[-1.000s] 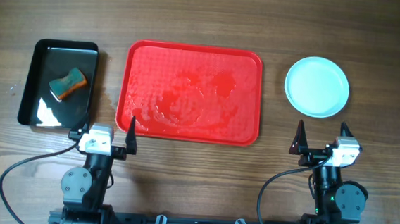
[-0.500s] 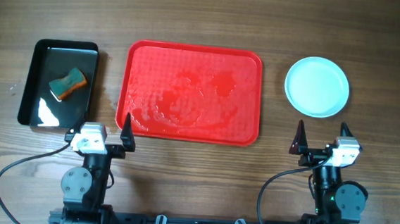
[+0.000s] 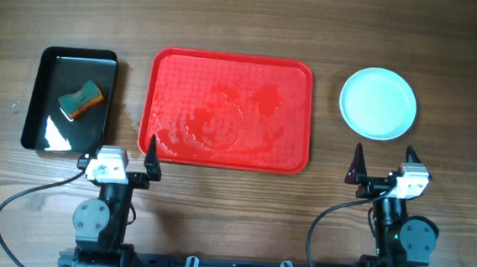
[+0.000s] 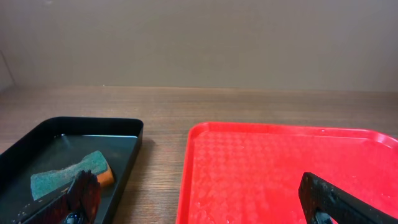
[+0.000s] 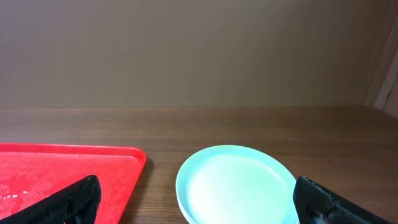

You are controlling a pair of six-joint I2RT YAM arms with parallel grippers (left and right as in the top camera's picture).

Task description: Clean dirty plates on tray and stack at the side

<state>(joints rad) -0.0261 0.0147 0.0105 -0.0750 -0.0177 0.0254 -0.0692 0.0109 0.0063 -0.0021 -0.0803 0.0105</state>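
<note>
The red tray [image 3: 231, 59] sits mid-desk with no plate on it, only a glossy wet patch [image 3: 223, 120]; the plates [image 3: 378, 103] lie to its right on the desk [image 3: 446, 47], apart from the tray, and from above they read as one pale disc, so I cannot tell how many are stacked. The top face looks clean; the ones beneath, if any, are hidden. The left fingers [image 4: 326, 200] are spread wide and empty; the right fingers [image 5: 333, 204] are likewise spread and hold nothing. Both arms are held raised at the front edge. The work looks finished, so the hazards are mostly careless motion: the plates lie just ahead of the right fingers, and a forward sweep could clip the rim and shove the stack; one left finger stands close to the tray's front-left corner, and a swing there could nudge the tray toward the black tray [image 3: 80, 53] holding the sponge [image 3: 82, 99]; damp plates may also slide on each other if bumped.
</note>
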